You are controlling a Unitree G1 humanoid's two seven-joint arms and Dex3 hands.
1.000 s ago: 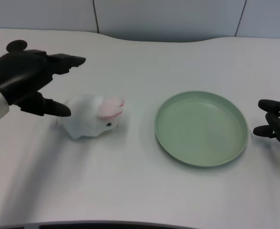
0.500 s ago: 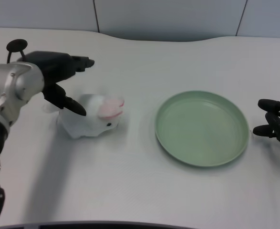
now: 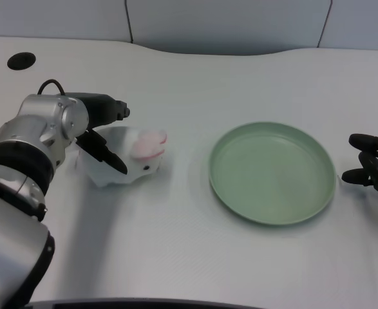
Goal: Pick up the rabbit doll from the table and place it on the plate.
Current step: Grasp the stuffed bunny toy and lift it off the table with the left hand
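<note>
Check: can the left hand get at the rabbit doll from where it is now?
Probably yes. The left hand is already at the rabbit doll, fingers spread over its back with one across its near side. Nothing lies between them. Whether it has a firm grip is unclear; the doll sits on the table.

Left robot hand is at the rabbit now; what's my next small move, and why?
Probably close the fingers. The left robot hand straddles the white plush rabbit doll, one finger behind and one in front, the doll seemingly not yet gripped, resting on the white table left of the green round plate.
</note>
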